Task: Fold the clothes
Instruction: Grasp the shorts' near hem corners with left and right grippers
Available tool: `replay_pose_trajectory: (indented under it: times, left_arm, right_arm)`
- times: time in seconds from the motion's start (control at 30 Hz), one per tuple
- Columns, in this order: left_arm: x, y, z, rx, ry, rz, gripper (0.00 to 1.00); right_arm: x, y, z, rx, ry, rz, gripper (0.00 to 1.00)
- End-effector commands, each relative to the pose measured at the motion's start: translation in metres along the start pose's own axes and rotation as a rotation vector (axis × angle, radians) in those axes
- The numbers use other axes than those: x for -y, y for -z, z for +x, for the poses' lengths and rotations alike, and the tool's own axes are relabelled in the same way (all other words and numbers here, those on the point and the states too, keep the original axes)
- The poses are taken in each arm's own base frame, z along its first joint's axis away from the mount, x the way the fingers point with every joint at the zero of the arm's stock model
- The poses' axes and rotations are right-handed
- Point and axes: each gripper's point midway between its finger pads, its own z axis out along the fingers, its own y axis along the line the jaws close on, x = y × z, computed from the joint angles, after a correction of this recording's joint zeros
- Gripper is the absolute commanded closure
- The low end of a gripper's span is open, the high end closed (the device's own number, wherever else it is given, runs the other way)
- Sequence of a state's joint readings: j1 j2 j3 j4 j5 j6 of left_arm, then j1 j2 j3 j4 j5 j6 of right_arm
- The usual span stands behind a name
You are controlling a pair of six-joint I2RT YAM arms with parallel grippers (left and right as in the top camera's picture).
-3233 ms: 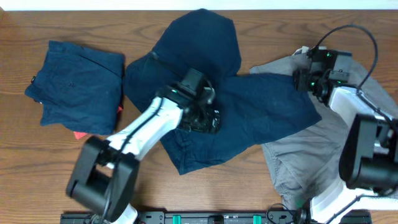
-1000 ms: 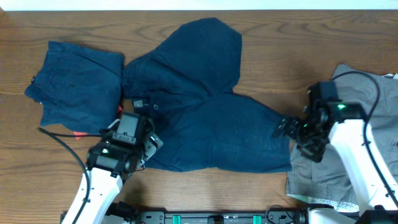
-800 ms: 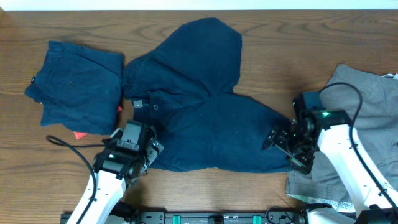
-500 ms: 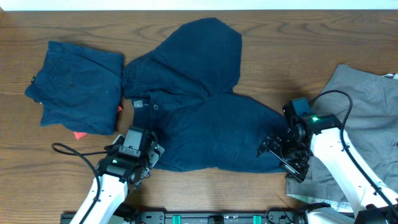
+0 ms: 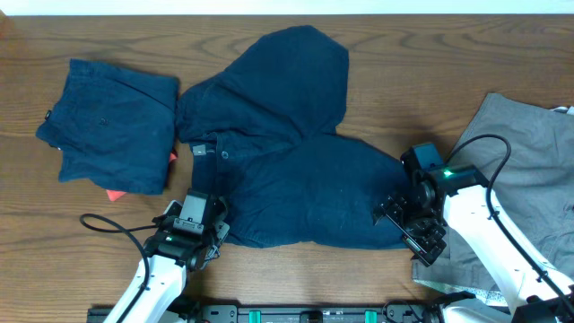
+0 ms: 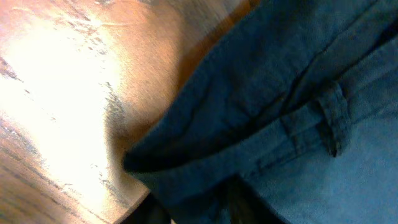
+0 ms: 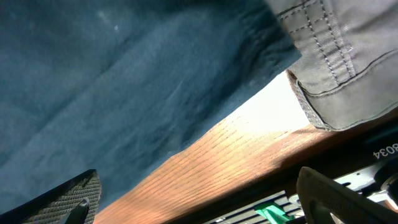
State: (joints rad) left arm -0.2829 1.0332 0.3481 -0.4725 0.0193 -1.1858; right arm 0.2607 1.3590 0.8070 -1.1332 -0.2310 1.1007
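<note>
A pair of dark navy shorts lies spread open in the middle of the table, waistband with button to the left. My left gripper is at its front left corner. In the left wrist view its fingers are close together, with the navy waistband edge between them. My right gripper is open at the shorts' front right corner. In the right wrist view the fingers are spread wide above bare wood, and the navy hem lies just beyond them. A light grey garment lies to the right.
A folded navy garment lies at the far left with a red tag sticking out under it. The grey garment's stitched hem touches the navy hem. The table's front edge and a black rail are just behind both grippers.
Both arms have drawn toward the front edge. The left gripper has come down to the shorts' front left corner. The right gripper has moved left off the grey garment to the navy hem.
</note>
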Motion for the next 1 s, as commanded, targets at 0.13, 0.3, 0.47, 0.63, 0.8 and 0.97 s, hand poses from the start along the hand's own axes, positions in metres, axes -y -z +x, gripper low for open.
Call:
replay_pose_trajectory:
  times: [0.13, 0.3, 0.47, 0.63, 0.8, 0.97]
  left_arm:
    - [0.007, 0.005, -0.004, 0.018, -0.137, 0.024, 0.94]
    - [0.014, 0.023, -0.009, 0.034, -0.17, 0.049, 0.94]
    - [0.033, 0.047, -0.026, 0.096, -0.21, 0.129, 0.94]
    - [0.042, 0.065, -0.046, 0.161, -0.157, 0.189, 0.94]
    - [0.034, 0.066, -0.049, 0.165, -0.139, 0.168, 0.94]
    - [0.023, 0.064, -0.044, 0.139, -0.146, 0.125, 0.94]
  right_arm:
    - [0.0, -0.004, 0.015, 0.018, -0.033, 0.031, 0.02]
    - [0.0, -0.006, 0.013, 0.075, -0.078, 0.048, 0.03]
    - [-0.003, -0.009, 0.008, 0.109, -0.091, 0.035, 0.02]
    - [0.003, -0.023, 0.005, 0.114, -0.126, 0.045, 0.03]
    - [0.02, -0.04, 0.012, 0.072, -0.159, 0.087, 0.04]
    - [0.034, -0.051, 0.016, 0.051, -0.17, 0.123, 0.04]
